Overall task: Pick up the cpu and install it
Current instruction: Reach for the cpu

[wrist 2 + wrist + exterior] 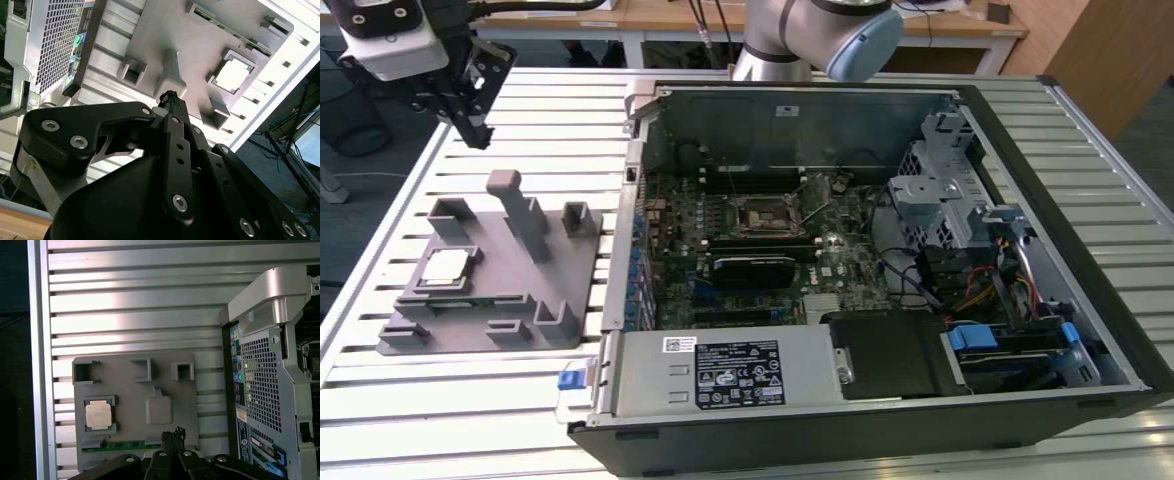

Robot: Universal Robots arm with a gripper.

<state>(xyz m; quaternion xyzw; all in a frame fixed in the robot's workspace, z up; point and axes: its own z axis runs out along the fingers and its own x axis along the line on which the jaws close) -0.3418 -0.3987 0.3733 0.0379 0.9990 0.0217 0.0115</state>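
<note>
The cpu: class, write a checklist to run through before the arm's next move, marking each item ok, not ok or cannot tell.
1. cpu lies flat in its recess in the grey holder: ok.
2. Tool carries nothing: ok.
3. Tool is open, ready to grasp: not ok, it is shut.
4. Tool is lined up over the cpu: not ok, it hangs apart from it, off to one side.
5. Computer case is open on top: ok, the board is exposed.
6. Socket is empty and unlatched: cannot tell.

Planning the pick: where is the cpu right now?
The cpu sits in a recess of the grey holder block, on the exterior view's left, beside the open computer case.
</note>
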